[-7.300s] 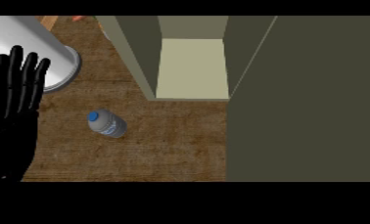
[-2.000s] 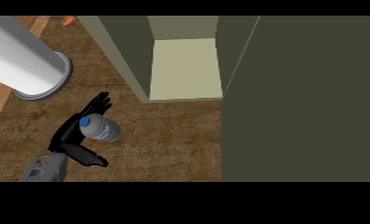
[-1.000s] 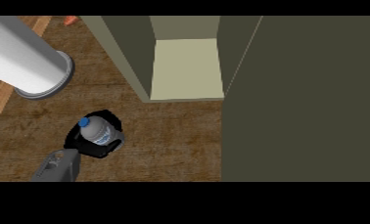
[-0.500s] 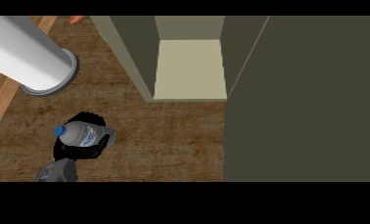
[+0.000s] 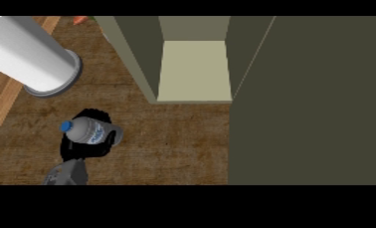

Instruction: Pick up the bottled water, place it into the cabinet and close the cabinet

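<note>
**Bottle in hand, carry to cabinet coming next**

The wooden counter (image 5: 183,142) is filling most of the left half of the head view. The cabinet (image 5: 192,57) is sitting at the upper middle with its pale inner shelf (image 5: 194,70) showing, so it is standing open. The big dark panel running down the right side (image 5: 308,102) is looking like the swung-out cabinet door, though I cannot tell that for sure. A large white cylinder (image 5: 33,55) is standing at the upper left, well apart from the cabinet opening. A small orange thing (image 5: 79,20) is peeking in at the top edge, too small to tell what it is.

The left hand (image 5: 82,146) is coming in from the lower left on its grey forearm (image 5: 66,174). Its black fingers are curling round the bottled water (image 5: 89,131), which is showing blue cap toward the left and label facing up, tilted. The bottle is sitting in the hand, down and left of the cabinet, not near the shelf. Cannot tell whether it is clear of the counter. The right hand is not showing anywhere.

Judgement: pick-up step is being finished, placing not yet begun, door not yet closed. The next move is calling for carrying the bottle up and to the right toward the opening, clearing the cabinet's left wall (image 5: 140,57), then setting it on the shelf before letting go.
</note>
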Robot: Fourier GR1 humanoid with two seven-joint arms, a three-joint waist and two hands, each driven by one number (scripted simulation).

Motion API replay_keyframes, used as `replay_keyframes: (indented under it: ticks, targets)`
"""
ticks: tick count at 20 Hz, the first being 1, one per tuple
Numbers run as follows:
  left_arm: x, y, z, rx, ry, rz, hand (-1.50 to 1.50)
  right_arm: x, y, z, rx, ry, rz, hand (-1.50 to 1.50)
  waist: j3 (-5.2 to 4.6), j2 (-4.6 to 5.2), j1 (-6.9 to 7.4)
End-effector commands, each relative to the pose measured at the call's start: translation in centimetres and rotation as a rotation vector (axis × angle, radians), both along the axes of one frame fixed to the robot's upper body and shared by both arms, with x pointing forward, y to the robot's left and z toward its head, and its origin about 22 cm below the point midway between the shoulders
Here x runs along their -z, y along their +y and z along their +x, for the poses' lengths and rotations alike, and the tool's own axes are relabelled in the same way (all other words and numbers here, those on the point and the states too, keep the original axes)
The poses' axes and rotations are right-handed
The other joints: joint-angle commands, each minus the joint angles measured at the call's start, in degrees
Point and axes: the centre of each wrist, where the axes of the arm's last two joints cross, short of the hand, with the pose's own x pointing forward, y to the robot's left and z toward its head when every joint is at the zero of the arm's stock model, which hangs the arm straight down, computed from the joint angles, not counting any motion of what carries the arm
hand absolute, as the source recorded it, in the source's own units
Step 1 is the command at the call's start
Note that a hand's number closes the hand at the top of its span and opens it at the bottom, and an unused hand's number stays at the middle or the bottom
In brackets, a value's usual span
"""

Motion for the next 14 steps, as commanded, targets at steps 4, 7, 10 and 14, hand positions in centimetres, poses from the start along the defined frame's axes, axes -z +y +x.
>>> replay_keyframes:
  ticks: [4, 7, 10, 14]
  targets:
    - [-3.1, -6.5, 1.6, 0.066, -0.043, 0.001, 1.50, -3.5, 1.3, 0.3, -0.023, -0.082, 0.032, -1.50, 0.09, -0.20, 1.02]
    - [-4.6, -8.0, 2.8, 0.084, -0.059, 0.011, 1.50, -4.5, 2.3, -0.4, -0.045, -0.101, 0.037, -1.50, -0.01, -0.07, 0.01]
    - [-7.8, -9.9, 4.2, 0.082, -0.061, 0.023, 1.50, -4.6, 2.5, -0.8, -0.066, -0.066, 0.016, -1.50, -0.01, -0.24, -0.33]
    - [-10.3, -13.6, 4.2, 0.088, -0.071, 0.054, 1.50, -4.2, 2.0, -0.4, -0.033, -0.077, 0.032, -1.50, -0.02, -0.07, -0.16]
